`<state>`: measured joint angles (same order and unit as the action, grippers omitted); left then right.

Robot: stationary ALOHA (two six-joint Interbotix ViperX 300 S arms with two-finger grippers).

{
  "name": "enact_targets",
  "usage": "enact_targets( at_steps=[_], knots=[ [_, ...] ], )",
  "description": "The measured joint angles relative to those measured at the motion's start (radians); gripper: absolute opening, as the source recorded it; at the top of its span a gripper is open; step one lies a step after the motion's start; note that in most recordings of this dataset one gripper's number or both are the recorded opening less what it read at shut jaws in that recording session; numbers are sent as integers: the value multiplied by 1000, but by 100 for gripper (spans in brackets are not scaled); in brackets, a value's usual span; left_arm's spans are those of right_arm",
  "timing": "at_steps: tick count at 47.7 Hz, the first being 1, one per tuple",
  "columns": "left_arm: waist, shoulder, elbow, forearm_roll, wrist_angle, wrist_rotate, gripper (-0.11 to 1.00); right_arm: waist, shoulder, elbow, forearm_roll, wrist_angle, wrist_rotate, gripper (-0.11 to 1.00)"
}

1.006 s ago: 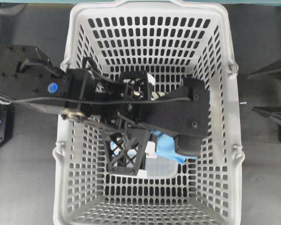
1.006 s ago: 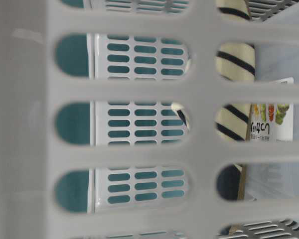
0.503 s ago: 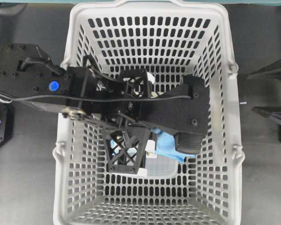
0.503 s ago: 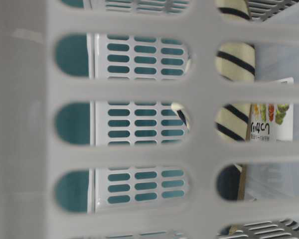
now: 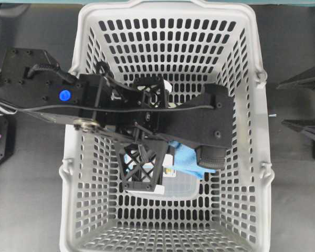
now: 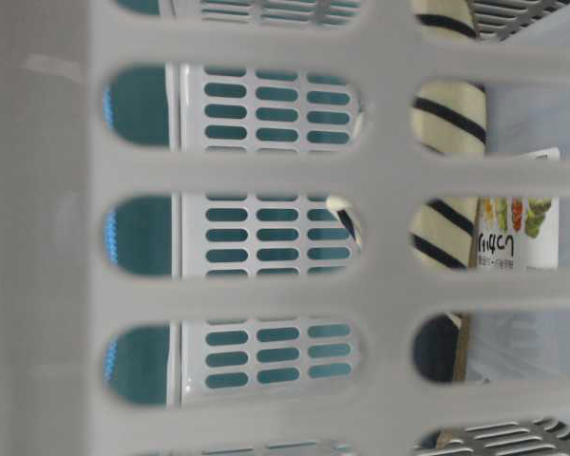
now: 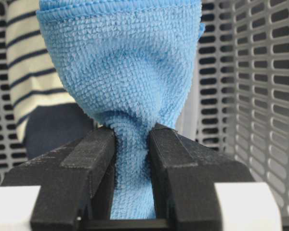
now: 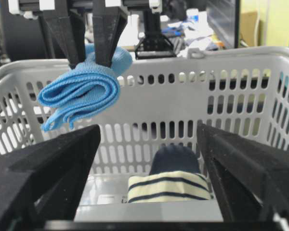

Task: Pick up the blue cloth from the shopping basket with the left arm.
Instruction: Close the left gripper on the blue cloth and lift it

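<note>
Closest, in the left wrist view: left gripper [image 7: 131,144] pinched tight on a bunched fold of the blue cloth [image 7: 120,62], fabric squeezed narrow between two black fingers [image 7: 82,168] and flaring wide above them. Looped microfibre pile, clearly soft and limp, judged very light; little chance of slipping with so much fabric gathered in the pinch, though a hold on the bunched middle likely safer than one on a loose edge.

Beyond, in the right wrist view: blue cloth [image 8: 82,96] hanging in loose layered folds from the left gripper [image 8: 89,48], clear of the floor of the shopping basket [image 8: 231,72], roughly level with its rim. Right gripper [image 8: 149,178] spread wide, nothing between its fingers. Below the cloth, a navy and cream striped slipper [image 8: 171,185] lying on the basket floor.

Farthest, from overhead: left arm [image 5: 63,94] stretched across the shopping basket [image 5: 81,63], blue cloth [image 5: 186,157] peeking out beneath it.
</note>
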<state>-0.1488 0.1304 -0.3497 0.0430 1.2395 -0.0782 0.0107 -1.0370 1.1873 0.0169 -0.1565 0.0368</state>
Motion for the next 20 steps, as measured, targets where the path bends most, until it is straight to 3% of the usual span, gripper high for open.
enact_targets(
  at_steps=[20],
  knots=[
    [0, 0, 2, 0, 5, -3, 18, -2, 0, 6, 0, 0, -2, 78]
  ],
)
